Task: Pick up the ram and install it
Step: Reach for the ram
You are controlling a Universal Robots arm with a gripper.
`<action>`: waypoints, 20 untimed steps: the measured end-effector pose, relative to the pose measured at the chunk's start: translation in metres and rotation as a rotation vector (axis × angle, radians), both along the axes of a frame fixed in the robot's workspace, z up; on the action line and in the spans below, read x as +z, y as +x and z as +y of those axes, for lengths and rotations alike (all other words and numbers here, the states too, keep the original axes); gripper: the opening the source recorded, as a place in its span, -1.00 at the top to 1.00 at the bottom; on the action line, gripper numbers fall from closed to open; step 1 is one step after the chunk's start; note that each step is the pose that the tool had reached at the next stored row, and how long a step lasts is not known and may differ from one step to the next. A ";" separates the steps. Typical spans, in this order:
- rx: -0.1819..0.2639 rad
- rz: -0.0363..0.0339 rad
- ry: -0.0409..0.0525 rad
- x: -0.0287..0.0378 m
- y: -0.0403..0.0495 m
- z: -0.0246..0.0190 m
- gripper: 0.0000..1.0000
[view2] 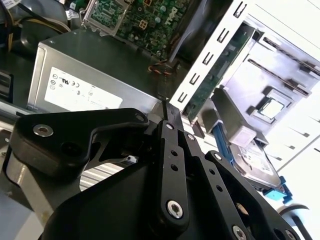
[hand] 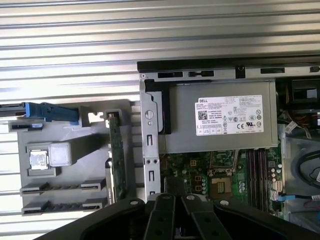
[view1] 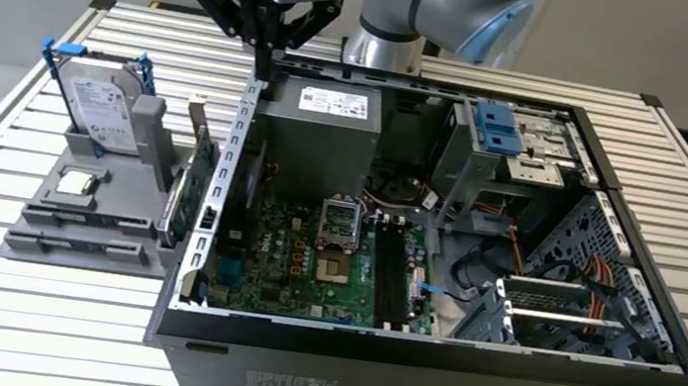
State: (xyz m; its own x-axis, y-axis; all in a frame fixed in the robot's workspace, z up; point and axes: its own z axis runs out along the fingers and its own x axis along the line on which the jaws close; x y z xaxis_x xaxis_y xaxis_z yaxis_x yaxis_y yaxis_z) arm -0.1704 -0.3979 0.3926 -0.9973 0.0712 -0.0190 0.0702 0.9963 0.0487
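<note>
The open computer case [view1: 430,349] takes up most of the slatted table, with the grey parts tray [view1: 24,246] just beside it on the exterior view's left. The gripper [view1: 263,61] hangs over the case's rear wall, by the power supply [view1: 311,139] — fingers pinched together, no board seen between them. I cannot tell whether the ram sits in the tray's long front slots [view1: 88,216]. I judge the pick-up not yet made — a grasp calls for parted fingers squared to a thin edge.
</note>
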 end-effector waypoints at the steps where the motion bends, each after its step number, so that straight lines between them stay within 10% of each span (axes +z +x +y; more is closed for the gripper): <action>1: 0.000 0.0000 0.0000 0.0000 -0.0005 0.0000 1.00; 20: 0.000 0.0000 0.0000 0.0000 -0.0068 0.0000 1.00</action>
